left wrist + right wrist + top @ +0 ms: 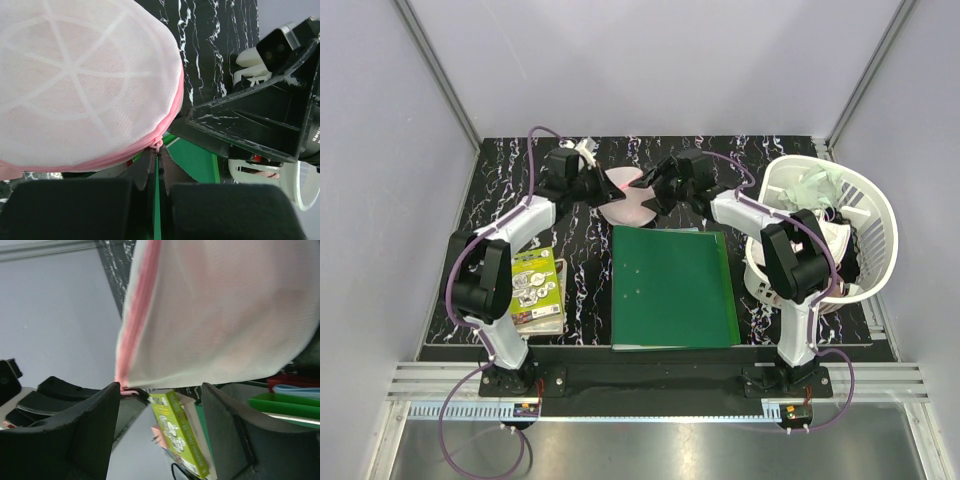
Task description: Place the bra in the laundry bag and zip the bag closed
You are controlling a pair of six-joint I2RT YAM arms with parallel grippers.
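Flanking the bag (pixel 628 197) at the far middle of the table (pixel 500 190), just beyond the folder (pixel 672 285), both grippers meet it: left gripper (pixel 156 161) pinches the zip pull (pixel 158 145) at the pink rim, right gripper (pixel 161 386) gapes wide at its edge

laundry bag (pixel 628 198): white mesh, pinkish within; pink rim and pink zip; white ribs fanned across the dome like spokes.
counter (pixel 510 190): black, veined all over with white marbling.
folder (pixel 672 285): plain dark green.
booklet (pixel 537 290): lime green cover with white round pictures.
basket (pixel 875 215): white, slatted; a pale green cloth (pixel 817 185) showed inside.
left claw (pixel 156 155) and right claw (pixel 161 386): black, with grey scuffs on the edges.
left arm (pixel 485 275) and right arm (pixel 800 265): white shells, black joints.
cables (pixel 535 132): purple.
walls (pixel 650 60): pale lilac-grey, unpatterned.
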